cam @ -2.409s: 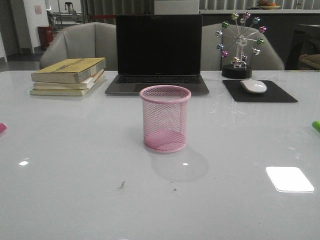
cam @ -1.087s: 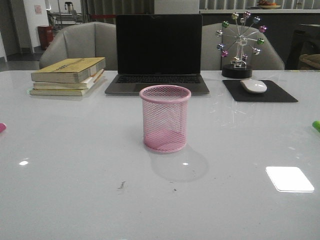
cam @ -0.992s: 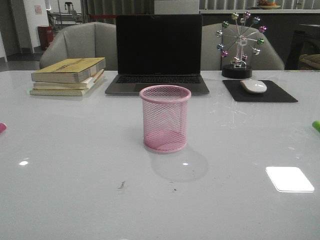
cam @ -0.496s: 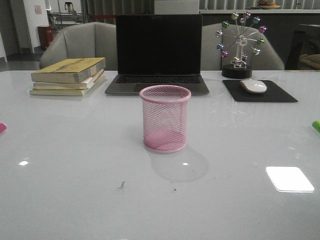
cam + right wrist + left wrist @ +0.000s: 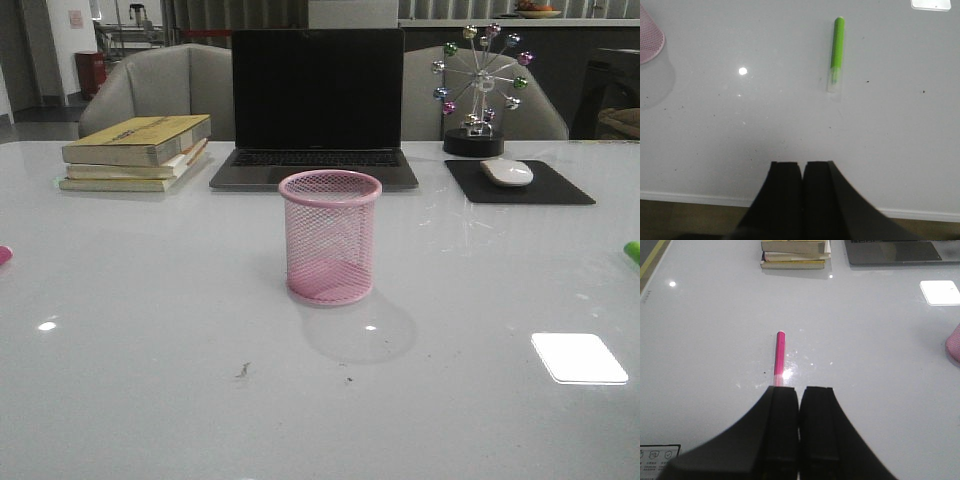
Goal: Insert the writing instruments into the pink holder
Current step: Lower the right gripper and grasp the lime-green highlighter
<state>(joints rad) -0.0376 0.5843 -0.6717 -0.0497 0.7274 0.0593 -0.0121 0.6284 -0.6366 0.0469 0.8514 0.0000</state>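
Pink holder [image 5: 331,238]: upright at the table's centre, in front of the laptop [image 5: 316,105]; nothing seen inside through the mesh.
Pink marker [image 5: 780,353]: flat on the white table [image 5: 150,330], just beyond the left gripper [image 5: 799,396], pale tip toward the fingers; at the table's far left edge in the front view, well apart from the holder.
Green marker [image 5: 837,53]: flat on the table, beyond the right gripper [image 5: 801,170] and apart from it; at the far right edge in the front view.
Left gripper: fingers slightly apart, holding nothing.
Right gripper: fingers slightly apart, holding nothing, over the near table edge.
Surroundings: stacked books [image 5: 137,152] rear left; mouse [image 5: 507,172] on a black pad rear right.
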